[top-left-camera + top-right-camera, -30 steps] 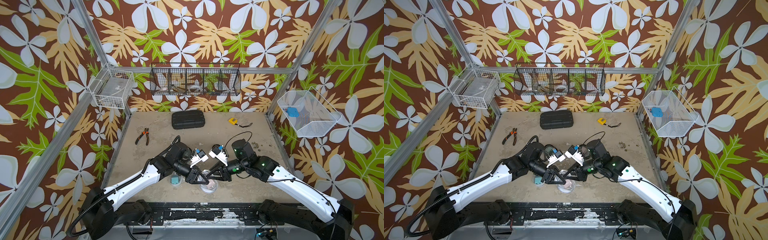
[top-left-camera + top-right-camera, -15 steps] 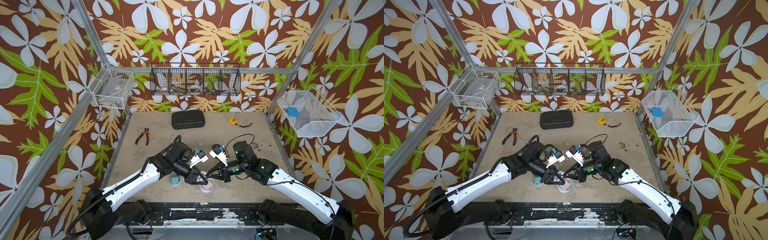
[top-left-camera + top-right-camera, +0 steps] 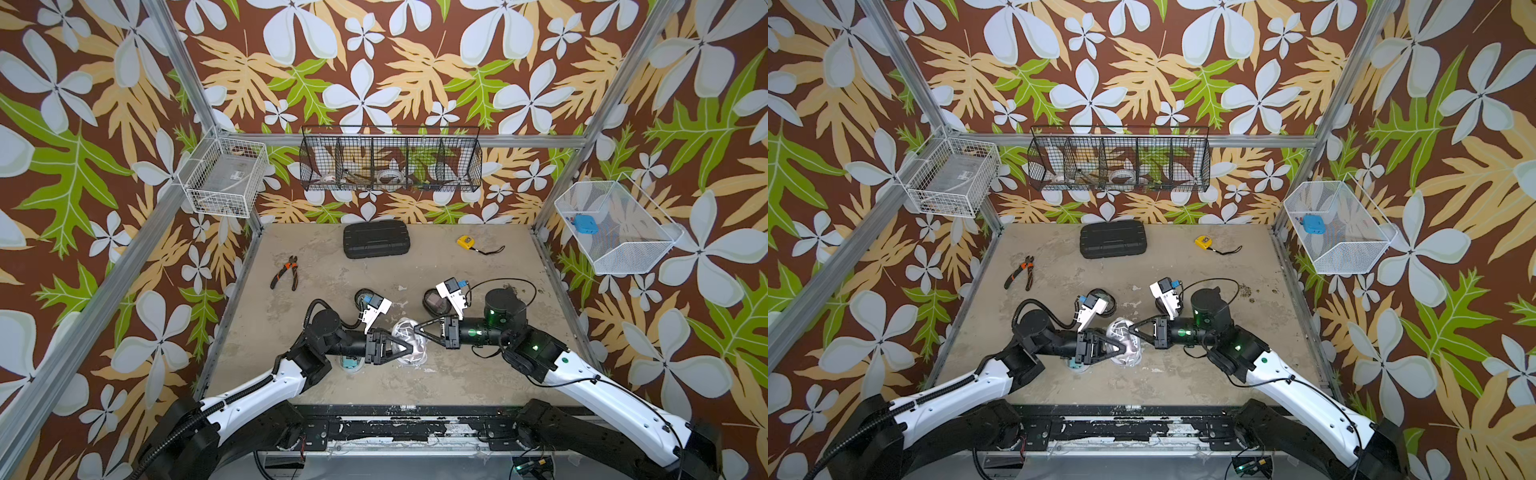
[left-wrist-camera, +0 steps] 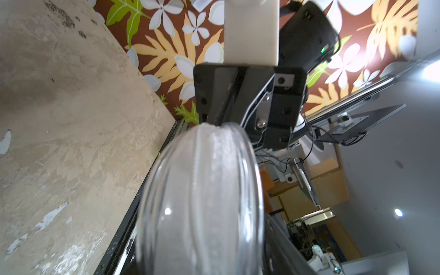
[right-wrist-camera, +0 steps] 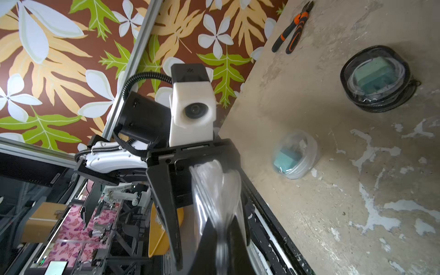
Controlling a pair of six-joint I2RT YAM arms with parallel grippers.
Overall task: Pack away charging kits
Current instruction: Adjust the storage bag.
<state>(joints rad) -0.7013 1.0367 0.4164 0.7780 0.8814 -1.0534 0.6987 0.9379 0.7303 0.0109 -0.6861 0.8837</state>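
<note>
A clear oval case [image 3: 409, 341] [image 3: 1123, 338] with a white cable coiled inside is held roughly flat above the table's front middle. My right gripper [image 3: 417, 329] [image 5: 221, 228] is shut on its rim. My left gripper [image 3: 403, 348] [image 3: 1120, 348] straddles the case from the opposite side, open, and one of its fingers [image 5: 166, 202] stands apart from the plastic. The case fills the left wrist view [image 4: 202, 202]. Another clear case [image 3: 351, 363] [image 5: 295, 154] holding a teal plug lies under the left arm. Two black-rimmed cases [image 3: 362, 297] [image 3: 434, 302] lie behind the wrists; one [image 5: 378, 78] holds a teal plug.
At the back of the table lie a black ribbed case [image 3: 376, 239], a yellow tape measure [image 3: 465, 241] and pliers [image 3: 286, 272]. A black wire basket [image 3: 390, 160] hangs on the back wall, and white baskets on the left [image 3: 224, 178] and right [image 3: 615, 232], the right one holding a blue block [image 3: 584, 223].
The clear case is still up off the table and lies roughly flat between the grippers. The right jaws closed on its rim and the left jaws spread wider.
</note>
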